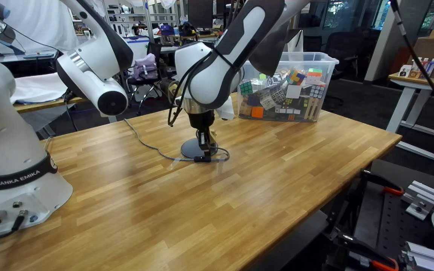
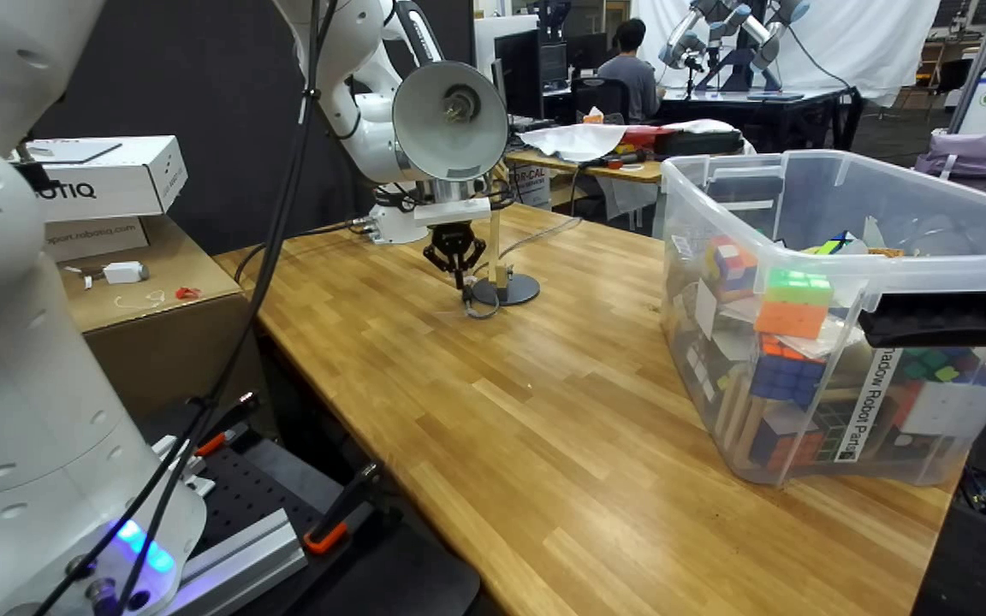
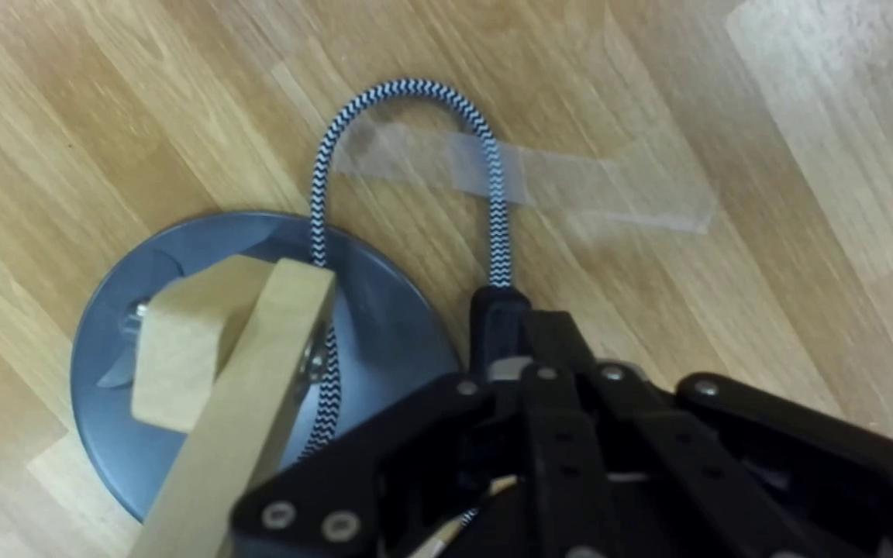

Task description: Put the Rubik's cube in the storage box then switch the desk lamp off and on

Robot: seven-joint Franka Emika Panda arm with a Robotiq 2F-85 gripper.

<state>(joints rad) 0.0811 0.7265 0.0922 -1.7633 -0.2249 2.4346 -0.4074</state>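
Observation:
My gripper [image 3: 555, 339] points down with its fingers together and nothing seen between them. Its tips are over the black cord switch [image 3: 497, 325] beside the desk lamp's round dark base [image 3: 396, 337]; whether they touch it I cannot tell. The lamp's tan arm [image 3: 241, 418] rises beside the gripper. In an exterior view the lamp head [image 2: 424, 128] faces outward, its bulb [image 2: 459, 107] looking unlit. The clear storage box [image 1: 283, 114] stands on the table with several colourful cubes inside. Which of them is the Rubik's cube I cannot tell; none lies on the tabletop.
A patterned cord [image 3: 408, 85] loops by the switch, with clear tape [image 3: 617, 190] across it on the wooden table [image 1: 187, 210]. Another white robot arm [image 1: 9, 150] is mounted at one table end. Clamps [image 2: 343, 505] sit beside the table edge.

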